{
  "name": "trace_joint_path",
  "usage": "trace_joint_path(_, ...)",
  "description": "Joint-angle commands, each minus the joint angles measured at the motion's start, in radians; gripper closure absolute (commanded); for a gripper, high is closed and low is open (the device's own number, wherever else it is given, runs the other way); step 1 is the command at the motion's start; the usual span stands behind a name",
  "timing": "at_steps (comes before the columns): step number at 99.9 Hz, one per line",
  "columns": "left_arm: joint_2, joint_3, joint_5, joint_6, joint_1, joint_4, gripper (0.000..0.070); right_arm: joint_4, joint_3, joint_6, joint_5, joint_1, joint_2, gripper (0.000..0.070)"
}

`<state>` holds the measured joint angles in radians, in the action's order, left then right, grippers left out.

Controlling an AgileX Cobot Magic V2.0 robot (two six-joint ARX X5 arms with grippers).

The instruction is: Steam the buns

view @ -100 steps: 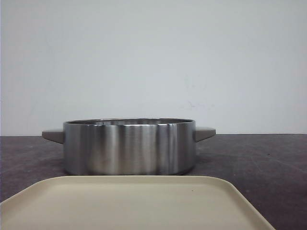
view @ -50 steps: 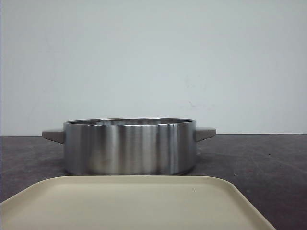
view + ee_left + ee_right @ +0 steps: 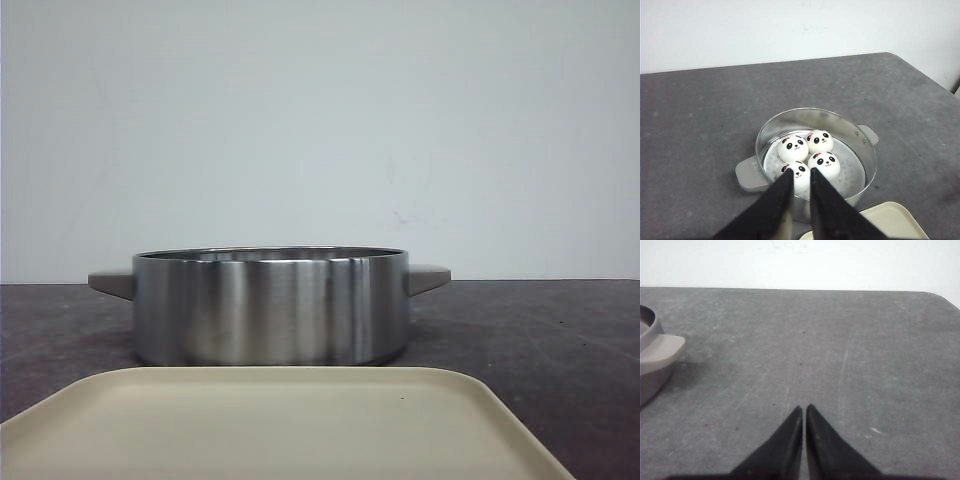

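Several white panda-faced buns (image 3: 793,148) sit close together on the perforated rack inside a steel pot (image 3: 860,145); in the front view only the pot's outer wall (image 3: 270,305) shows and the buns are hidden. My left gripper (image 3: 801,171) hovers above the pot's near rim. Its jaws stand a narrow gap apart with nothing between them, and they partly cover the nearest bun (image 3: 801,179). My right gripper (image 3: 804,408) is shut and empty over bare table, off to the side of the pot's handle (image 3: 660,347).
A cream tray (image 3: 270,420) lies on the dark table just in front of the pot, and its corner (image 3: 895,220) shows in the left wrist view. Grey handles stick out from both sides of the pot. A white wall stands behind the table.
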<state>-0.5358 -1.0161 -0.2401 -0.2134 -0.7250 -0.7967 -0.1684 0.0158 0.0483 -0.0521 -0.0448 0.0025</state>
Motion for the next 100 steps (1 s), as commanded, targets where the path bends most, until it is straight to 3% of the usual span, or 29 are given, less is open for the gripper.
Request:
trace_joint_path(1,-0.005,-0.015,-0.003,-0.005,-0.008,0.008,0.0683,0.011,-0.004,-0.008,-0.001,0.000,0.001,0.0694)
trace_joint_path(18,0.006,-0.014,-0.026,0.037,0.012,0.012,0.0683,0.011,-0.004,-0.008,-0.001,0.000,0.001,0.0694)
trace_joint_path(30,0.050,0.044,-0.014,0.059,0.106,0.051,0.0683,0.011,-0.004,-0.008,0.000,0.000,0.001,0.0694)
trace_joint_path(51,0.226,0.417,0.172,0.077,0.373,0.405,0.0683,0.011,-0.004,-0.008,0.000,0.000,0.001,0.0694)
trace_joint_path(68,0.362,0.718,0.320,0.032,0.560,0.612,0.0683,0.011,-0.004,-0.008,-0.001,0.000,0.001,0.0694)
trace_joint_path(81,0.422,0.867,0.320,0.032,0.637,0.693,0.0683,0.011,-0.004,-0.008,0.000,0.000,0.001,0.0694)
trace_joint_path(100,0.490,0.981,0.315,0.106,0.676,0.715,0.0683,0.011,-0.004,-0.008,0.000,0.000,0.001,0.0694)
